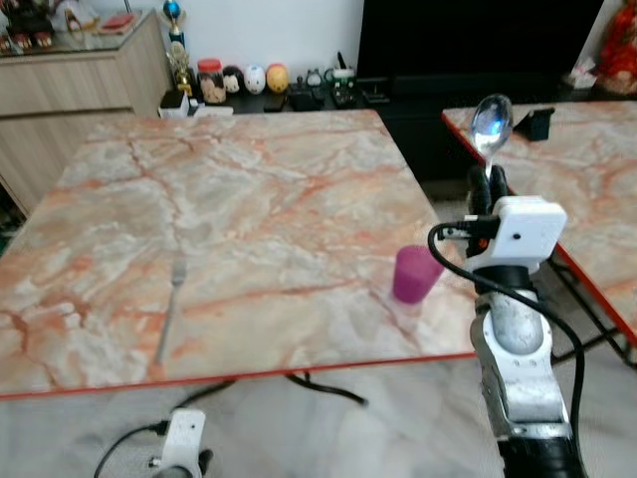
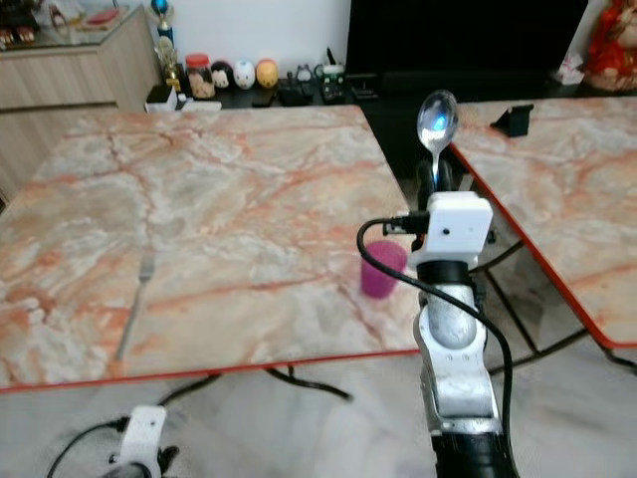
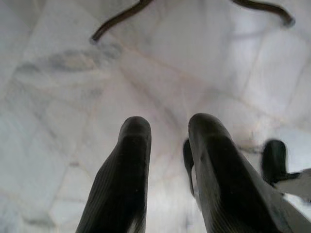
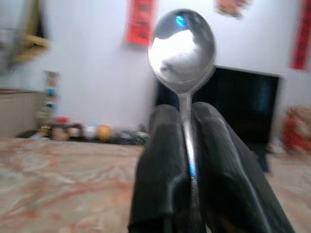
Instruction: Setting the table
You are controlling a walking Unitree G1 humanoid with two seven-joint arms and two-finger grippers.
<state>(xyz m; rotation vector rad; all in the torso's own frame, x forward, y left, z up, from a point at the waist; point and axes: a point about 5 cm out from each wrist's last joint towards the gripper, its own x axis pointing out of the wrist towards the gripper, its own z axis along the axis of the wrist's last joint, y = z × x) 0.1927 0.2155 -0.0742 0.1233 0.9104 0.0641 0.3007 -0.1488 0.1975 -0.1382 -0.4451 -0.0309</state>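
My right gripper (image 1: pixel 489 181) is raised just past the right edge of the marble table (image 1: pixel 229 229), shut on the handle of a silver spoon (image 1: pixel 492 126) that stands upright with its bowl on top. In the right wrist view the spoon (image 4: pixel 182 46) rises from between the two black fingers (image 4: pixel 163 160). A purple cup (image 1: pixel 415 274) stands on the table near its right front corner, just left of that arm. A silver fork (image 1: pixel 170 309) lies on the table's front left part. My left gripper (image 3: pixel 167 145) hangs low over the pale floor, open with nothing in it.
A second marble table (image 1: pixel 587 169) with a red rim stands to the right, a narrow gap between the two. Dark metal legs stand on the floor under the table. Small jars and figurines (image 1: pixel 239 80) line a low black shelf beyond, beside a wooden cabinet (image 1: pixel 80 80).
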